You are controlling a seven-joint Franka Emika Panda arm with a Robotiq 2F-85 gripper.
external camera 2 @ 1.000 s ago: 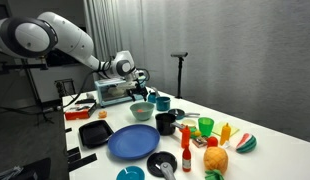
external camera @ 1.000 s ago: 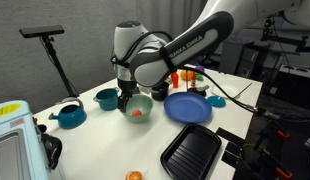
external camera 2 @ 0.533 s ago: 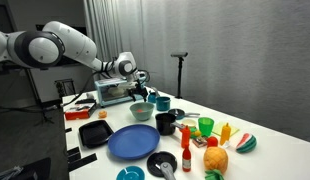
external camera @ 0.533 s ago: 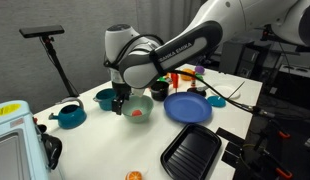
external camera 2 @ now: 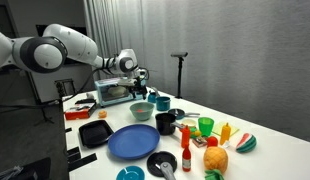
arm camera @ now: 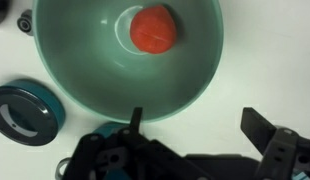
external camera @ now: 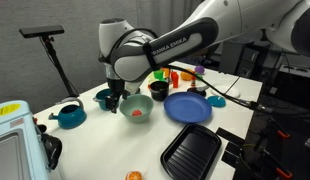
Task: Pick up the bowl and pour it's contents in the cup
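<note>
Bowl (arm camera: 95,60) fills the wrist view, upright on the white desk (arm camera: 270,60), with the orange piece (arm camera: 153,28) lying in its bottom; tool (arm camera: 198,122) hangs just above, released, jaws spread wide and holding nothing, one fingertip (arm camera: 135,115) over the bowl's near rim, the other over bare desk beside it; teal pot (arm camera: 25,113) stands just beside the bowl; in an exterior view the black cup (external camera 2: 166,123) stands near the bowl, apart from it, by the blue plate (external camera 2: 133,143).

Even indoor light; wrist view soft, slightly blurred.
</note>
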